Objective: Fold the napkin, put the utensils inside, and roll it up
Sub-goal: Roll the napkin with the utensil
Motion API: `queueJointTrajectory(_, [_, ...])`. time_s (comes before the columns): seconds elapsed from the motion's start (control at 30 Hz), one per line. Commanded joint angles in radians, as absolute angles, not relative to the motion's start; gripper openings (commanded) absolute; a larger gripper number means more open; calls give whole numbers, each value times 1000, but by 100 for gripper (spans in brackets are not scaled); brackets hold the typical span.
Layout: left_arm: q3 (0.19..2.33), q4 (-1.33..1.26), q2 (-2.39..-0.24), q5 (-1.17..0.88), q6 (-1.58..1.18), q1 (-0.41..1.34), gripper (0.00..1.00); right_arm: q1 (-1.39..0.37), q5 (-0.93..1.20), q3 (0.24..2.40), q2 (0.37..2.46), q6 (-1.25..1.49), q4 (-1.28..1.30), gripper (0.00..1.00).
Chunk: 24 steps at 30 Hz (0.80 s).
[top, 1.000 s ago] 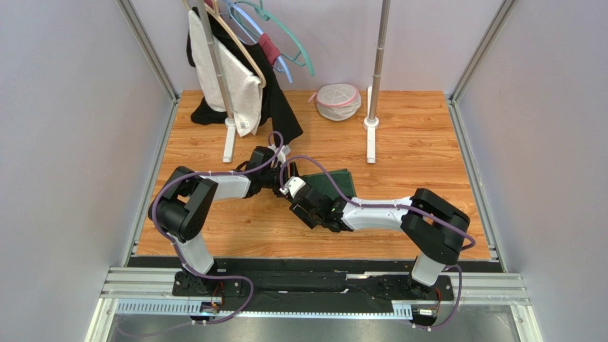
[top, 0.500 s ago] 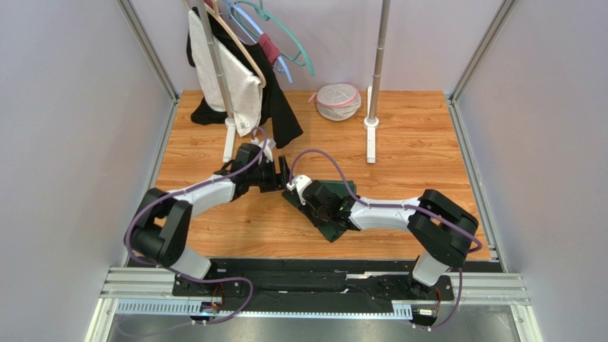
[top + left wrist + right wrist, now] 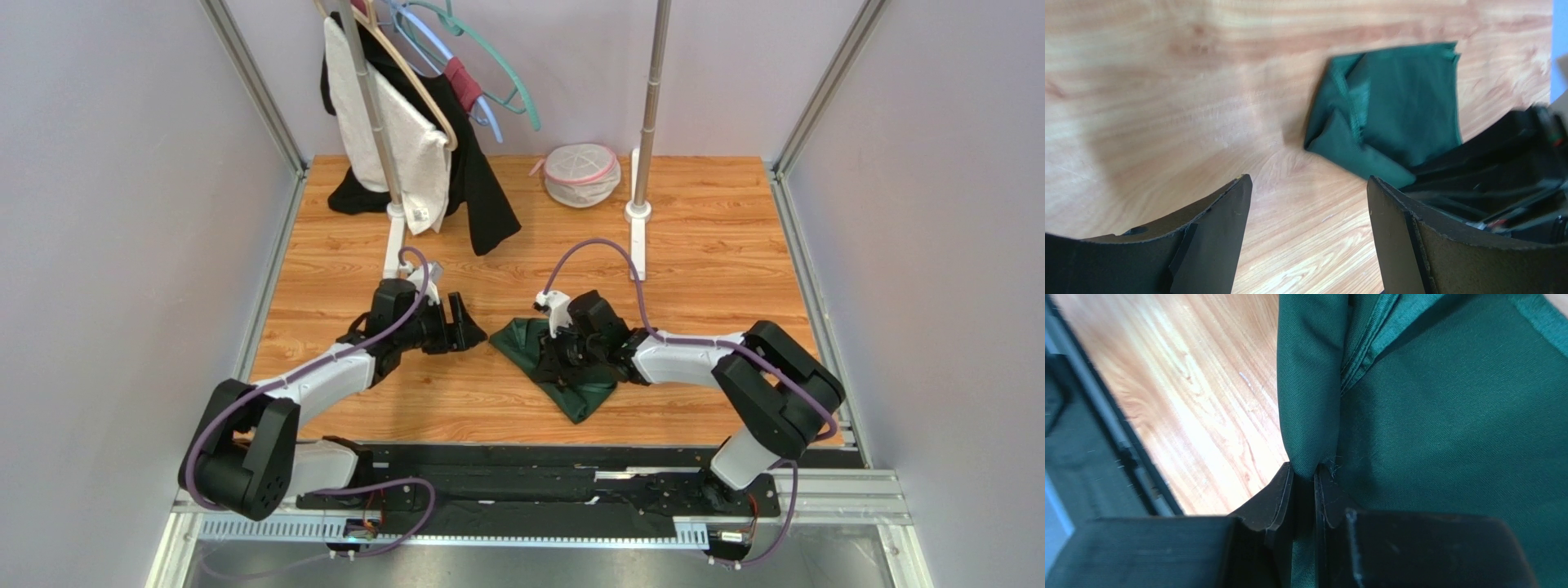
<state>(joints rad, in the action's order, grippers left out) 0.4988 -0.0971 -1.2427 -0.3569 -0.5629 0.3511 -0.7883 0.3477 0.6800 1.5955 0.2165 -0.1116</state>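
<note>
- One fold of the green napkin (image 3: 1444, 416) is pinched between the closed fingers of our right gripper (image 3: 1315, 478). A rounded ridge of cloth rises straight ahead of the fingertips, and the rest spreads off to their right.
- Our left gripper (image 3: 1309, 236) is spread wide and holds nothing. It hovers over the wooden table (image 3: 1168, 92), with the napkin ahead of it toward its right finger and touching neither finger.
- To fold well, we judge that the right gripper should carry the pinched edge low across the cloth, lay it flush on the opposite edge, and only then let go, so the layers do not bunch.
- We judge that the left gripper could press down the napkin corner ahead of its fingers, so the cloth does not slide on the smooth wood.
- Seen from above, the napkin looks crumpled, so smoothing it before the next crease would help.
- From above, the right gripper covers part of the napkin, so we cannot count its folds.
- No fork shows in any view, and we cannot tell whether it lies under the cloth or out of frame.
- In the left wrist view, the dark, blurred right arm (image 3: 1511, 165) blocks one side of the napkin.
</note>
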Motion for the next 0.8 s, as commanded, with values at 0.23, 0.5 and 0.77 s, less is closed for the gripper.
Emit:
queueJointTrajectory(0.23, [463, -437, -1411, -497, -653, 353, 77, -632, 650, 618, 1721, 356, -158, 0])
queueJointTrajectory(0.5, [515, -606, -1590, -552, -729, 383, 74, -583, 695, 600, 1766, 394, -195, 0])
queueJointTrajectory(0.77, [569, -683, -1693, -564, -775, 419, 66, -578, 690, 621, 1790, 385, -184, 0])
